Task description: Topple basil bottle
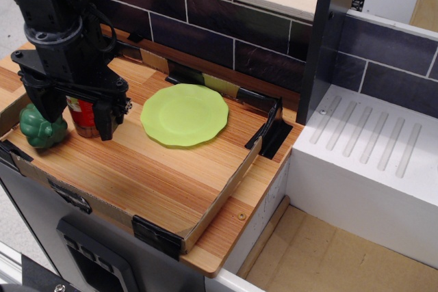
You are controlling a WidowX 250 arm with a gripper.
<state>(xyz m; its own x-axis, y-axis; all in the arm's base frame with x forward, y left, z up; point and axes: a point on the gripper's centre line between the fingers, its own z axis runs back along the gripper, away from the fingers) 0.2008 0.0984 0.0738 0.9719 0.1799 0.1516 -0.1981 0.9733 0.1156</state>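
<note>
The basil bottle stands upright on the wooden tray at the left. Only its lower part, with the red label, shows; its cap is hidden under the gripper. My black gripper hangs over it from above, open, with one finger on each side of the bottle. The left finger is between the bottle and the green toy. The right finger is close to the bottle's right side. I cannot tell whether either finger touches the bottle.
A dark green pepper-shaped toy sits just left of the bottle at the tray's left edge. A light green plate lies in the tray's middle. The tray has low cardboard walls. A white drain rack stands to the right, and a tiled wall behind.
</note>
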